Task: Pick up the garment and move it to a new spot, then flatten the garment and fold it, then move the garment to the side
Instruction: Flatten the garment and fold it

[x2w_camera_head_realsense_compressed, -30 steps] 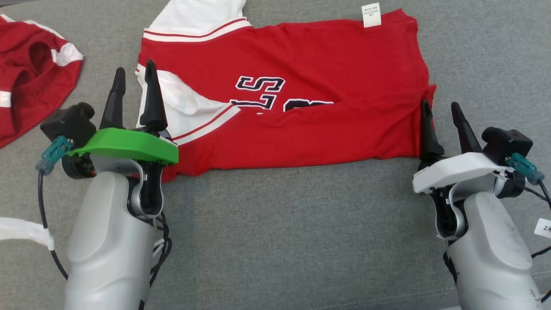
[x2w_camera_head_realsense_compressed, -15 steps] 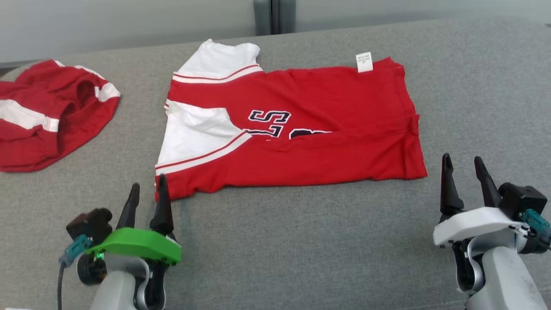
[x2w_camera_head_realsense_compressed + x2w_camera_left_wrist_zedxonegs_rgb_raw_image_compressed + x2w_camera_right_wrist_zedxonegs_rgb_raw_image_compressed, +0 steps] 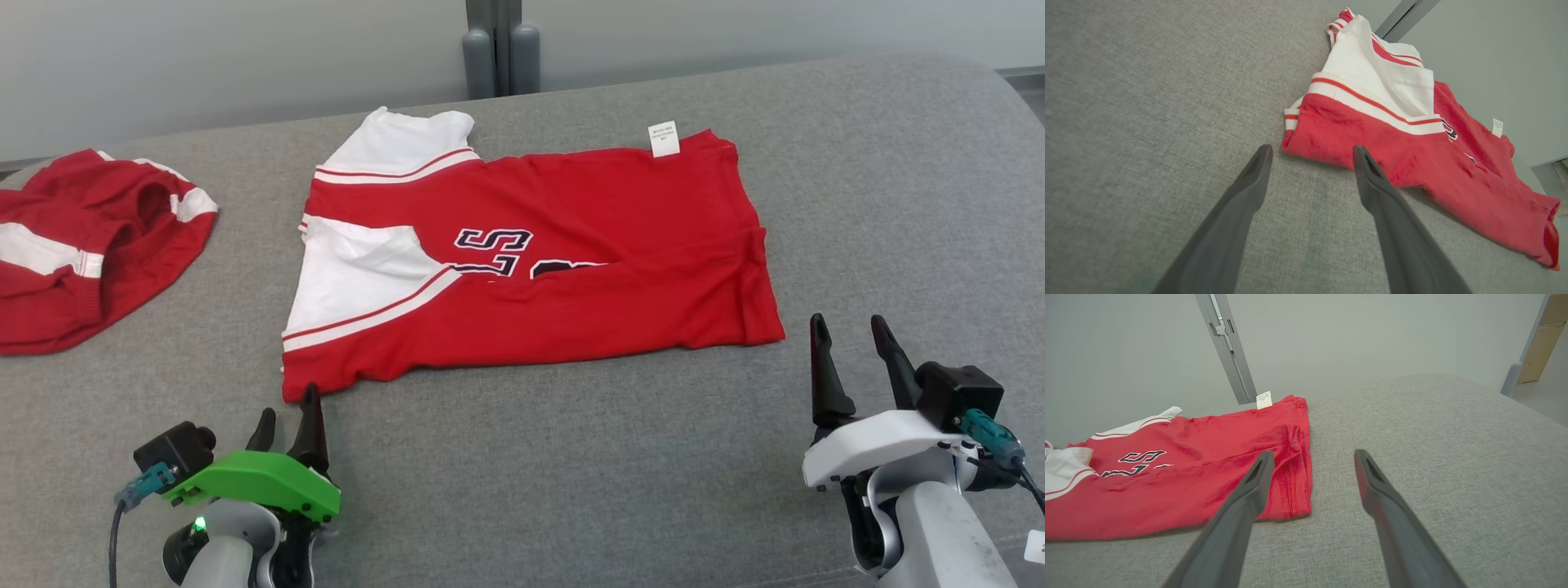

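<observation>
Bright, even indoor light — soft faint shadows, sharp focus, wrist views wide-angle stretched.

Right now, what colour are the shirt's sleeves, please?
The sleeves are white with red stripes, clearest in the head view.

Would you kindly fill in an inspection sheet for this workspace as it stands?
Surface: grey upholstered cushion.
Job's things: red-and-white shirt lies folded over, label at its far edge.
Clutter: second red garment bunched at far left.
Grippers: left gripper open by the shirt's near corner; right gripper open beside its hem; both empty.
Cables: a cable runs from each wrist camera.
Surroundings: pale wall, grey post behind.
</observation>
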Controlling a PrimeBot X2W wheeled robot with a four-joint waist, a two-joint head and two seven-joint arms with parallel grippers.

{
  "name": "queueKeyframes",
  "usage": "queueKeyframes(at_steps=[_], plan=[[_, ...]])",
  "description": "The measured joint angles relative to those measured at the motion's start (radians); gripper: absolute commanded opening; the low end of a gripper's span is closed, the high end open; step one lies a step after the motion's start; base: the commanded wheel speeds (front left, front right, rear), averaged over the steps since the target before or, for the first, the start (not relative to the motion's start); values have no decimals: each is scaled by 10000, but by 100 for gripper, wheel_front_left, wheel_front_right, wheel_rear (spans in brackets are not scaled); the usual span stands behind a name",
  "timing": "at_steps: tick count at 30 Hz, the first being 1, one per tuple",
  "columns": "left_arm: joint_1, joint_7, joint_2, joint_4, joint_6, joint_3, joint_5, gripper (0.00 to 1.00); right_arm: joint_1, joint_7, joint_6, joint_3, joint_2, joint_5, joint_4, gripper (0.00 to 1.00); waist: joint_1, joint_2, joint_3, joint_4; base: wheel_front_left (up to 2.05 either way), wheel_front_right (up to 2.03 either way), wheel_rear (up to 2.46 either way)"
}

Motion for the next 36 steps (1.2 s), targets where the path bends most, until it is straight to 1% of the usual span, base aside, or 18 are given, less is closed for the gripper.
queueKeyframes(at_steps=[5,6,7,8,10,14,20,23,27,31,32,33,34,35,36], plan=[[-458,127,-8,466,48,48,-150,100,-115,0,0,127,-4,-25,27,100,0,0,261,-212,0,0,0],[-522,186,-10,537,48,29,-171,36,-130,0,0,138,-4,-29,46,100,0,0,305,-241,0,0,0],[-596,209,-10,616,48,12,-171,20,-173,0,0,155,-4,-56,86,100,0,0,361,-276,0,0,0],[-666,209,-6,677,48,2,-171,0,-223,0,0,196,-8,-113,151,100,0,0,412,-307,0,0,0],[-776,144,-6,723,27,-25,-169,0,-356,0,0,282,-8,-173,405,100,0,0,493,-350,0,0,0],[-912,-351,-10,677,-61,-88,-136,0,-815,71,0,407,-8,-318,1221,100,0,0,590,-312,0,0,0],[-920,-686,-27,424,-184,-368,-90,0,-1798,362,0,537,-8,-322,2734,100,0,0,631,12,0,0,0],[-920,-738,-40,261,-217,-533,-140,0,-2263,426,0,577,4,-510,3586,100,0,0,681,200,0,0,0],[-922,-784,-52,4,-224,-780,-182,0,-2762,393,0,-121,0,-1122,4623,100,0,0,798,448,0,0,0],[-922,-928,-58,-240,-222,-897,-198,0,-3105,236,0,-508,-8,-1200,5319,100,0,0,892,605,0,0,0],[-921,-949,-61,-288,-213,-909,-198,0,-3209,213,0,-535,-10,-1200,5465,80,0,0,907,628,0,0,0],[-921,-974,-61,-328,-209,-909,-198,0,-3278,171,0,-558,-10,-1202,5574,39,0,0,910,638,0,0,0],[-921,-1003,-61,-376,-205,-903,-198,0,-3358,142,0,-575,-8,-1197,5683,29,0,0,899,638,0,0,0],[-921,-1032,-59,-443,-194,-899,-198,0,-3439,128,0,-585,-8,-1172,5797,0,0,0,871,630,0,0,0],[-920,-1041,-56,-485,-192,-894,-198,0,-3477,102,0,-581,-6,-1143,5860,0,0,0,853,623,0,0,0]])
